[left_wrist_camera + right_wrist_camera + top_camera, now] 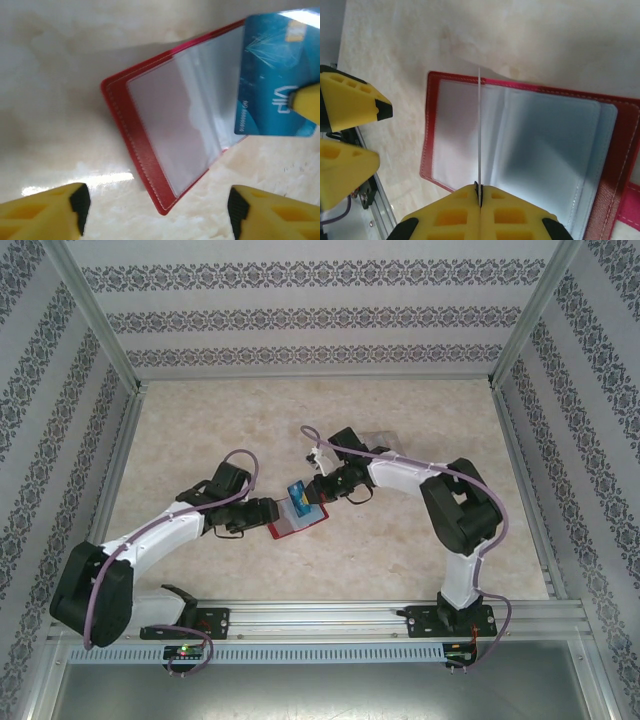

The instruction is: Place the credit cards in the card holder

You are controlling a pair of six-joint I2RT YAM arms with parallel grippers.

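**A:** How was the right pincer found?

**B:** It was found closed on a card, which was pinched by its near edge. From the right wrist the card was seen edge-on, as a thin straight line. From the left wrist its face was shown: blue, with a chip near one top corner. One yellow fingertip of that pincer was pressed against the face.

**A:** And the left pincer?

**B:** Its fingers were spread wide and nothing was held between them. It was placed low over the counter, just beside one short end of the wallet.

**A:** Where was the wallet laid?

**B:** It was laid open and flat on the counter, between the two pincers. A stitched red border was shown around clear pockets. The blue card was held on edge above one page, close to the fold. Whether a pocket had been touched by its far edge could not be told.

**A:** Was anything else noted on the counter?

**B:** A pale card was made out from above. It lay flat behind the right arm, well apart from the wallet, and was too small for any detail to be read.
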